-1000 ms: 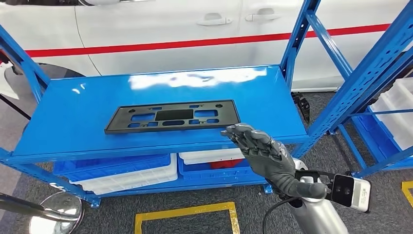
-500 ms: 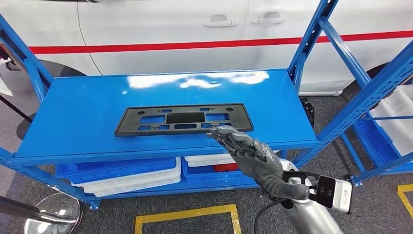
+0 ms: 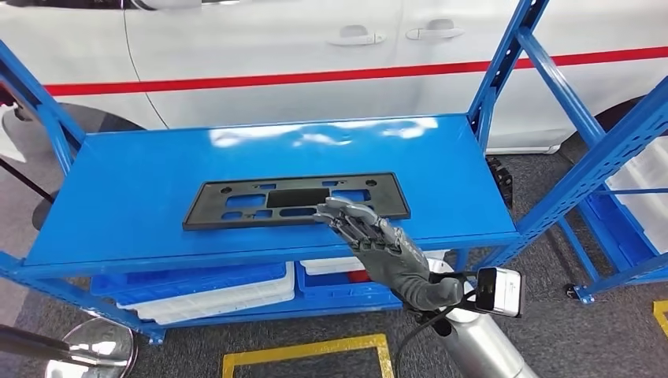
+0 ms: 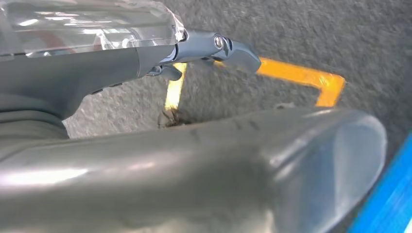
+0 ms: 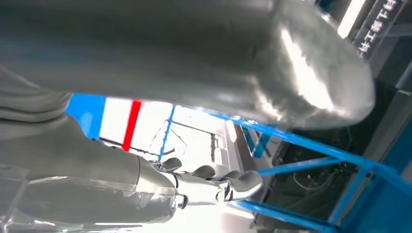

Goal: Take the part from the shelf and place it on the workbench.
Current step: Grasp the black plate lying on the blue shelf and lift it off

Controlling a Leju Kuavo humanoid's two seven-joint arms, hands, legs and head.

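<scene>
**Reach under way, part not yet lifted from the shelf**

The task stood at its opening step. The black mounting plate, a flat rectangular part with several cut-outs, lay flat on the top board of the blue shelf, near the front edge and roughly midway along it. Nothing suggested it had been raised: its whole outline sat flush on the blue surface.

The right robot hand reached in from below, over the front lip of the shelf, with its fingers stretched forward and slightly apart, not curled round anything. The fingertips overlapped the near long edge of the plate towards its right end; whether they actually touched it or hovered just above could not be told from the head view. The hand held nothing. The right wrist view gave a blurred look past the thumb at blue shelf struts and added nothing about contact.

The left robot hand hung low over grey carpet with yellow floor tape; it carried nothing, though whether its fingers were spread or closed could not be made out.

Still to do, by this reading: secure a grip on the thin plate, likely by getting fingers under its edge, lift it clear, carry it away and set it on the worktop, which was not seen here. A white car stood behind the shelf, and plastic bins sat on the lower level.
</scene>
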